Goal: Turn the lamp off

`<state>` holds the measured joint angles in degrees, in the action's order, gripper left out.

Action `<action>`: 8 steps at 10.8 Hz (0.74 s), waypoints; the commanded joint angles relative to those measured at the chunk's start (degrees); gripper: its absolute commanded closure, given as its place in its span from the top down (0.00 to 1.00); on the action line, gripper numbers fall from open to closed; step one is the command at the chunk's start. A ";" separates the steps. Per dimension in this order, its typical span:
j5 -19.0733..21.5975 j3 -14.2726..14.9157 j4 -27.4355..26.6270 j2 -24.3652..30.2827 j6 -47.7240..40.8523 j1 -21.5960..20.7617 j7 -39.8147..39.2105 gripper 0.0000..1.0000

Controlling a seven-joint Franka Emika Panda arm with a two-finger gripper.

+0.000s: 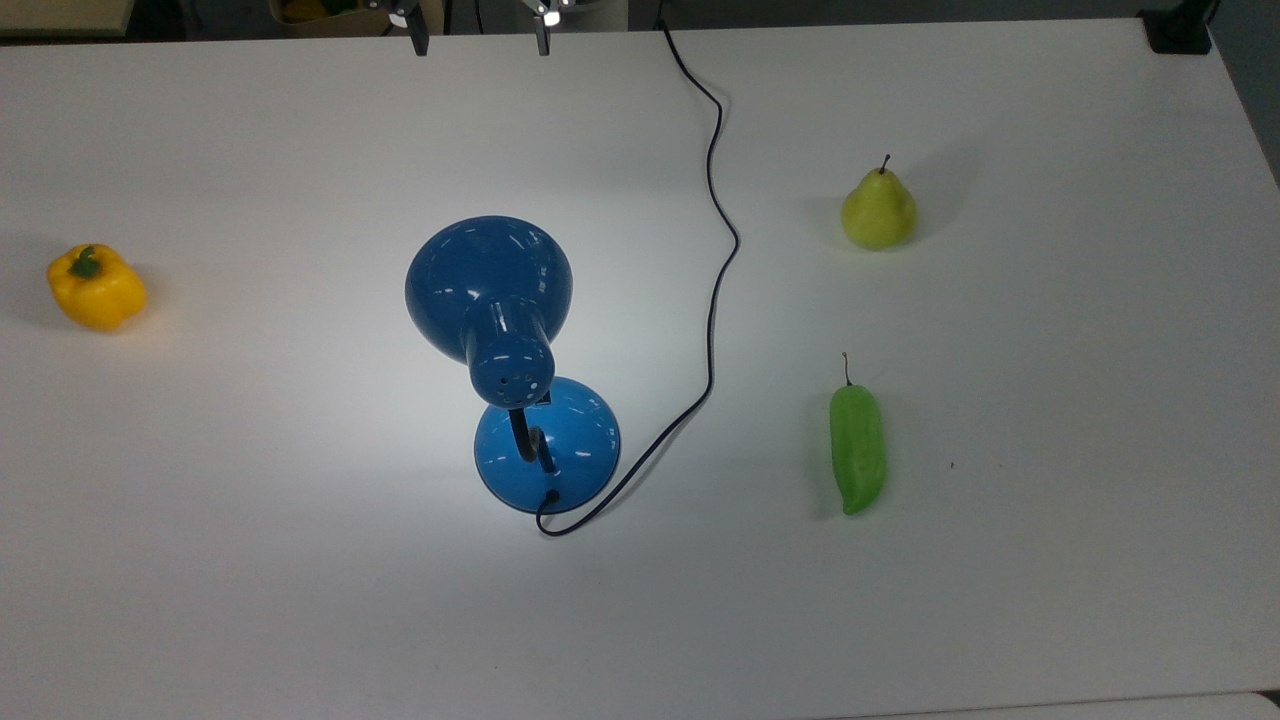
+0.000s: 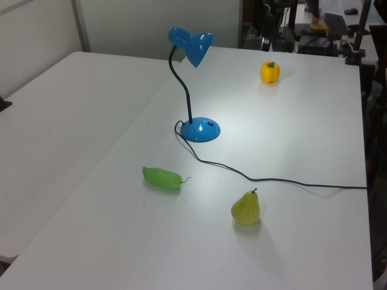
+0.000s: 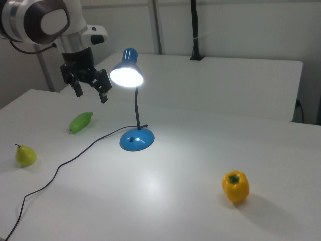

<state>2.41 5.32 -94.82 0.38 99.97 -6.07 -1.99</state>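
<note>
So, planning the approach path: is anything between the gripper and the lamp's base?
Nothing visible. The open gripper hangs in the air at the right view's left of the lit lamp; cord, green pepper and pear lie low.

- The arm is showing glossy white rounded casings above the pincer, with a dark grey ring around a pale round end cap.
- A white block is sitting just above the pincer, carrying a small dark marking.
- The pincer is showing a black body and two black fingers spread apart.
</note>
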 commanded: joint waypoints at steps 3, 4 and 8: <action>0.05 0.22 0.60 0.14 -0.74 -0.17 -0.12 1.00; 0.14 0.22 0.69 0.14 -0.83 -0.17 -0.21 1.00; 0.22 0.31 0.78 -0.12 -0.39 -0.52 -0.30 0.81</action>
<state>2.42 5.32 -94.79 0.38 99.95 -6.08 -1.99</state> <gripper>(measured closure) 0.022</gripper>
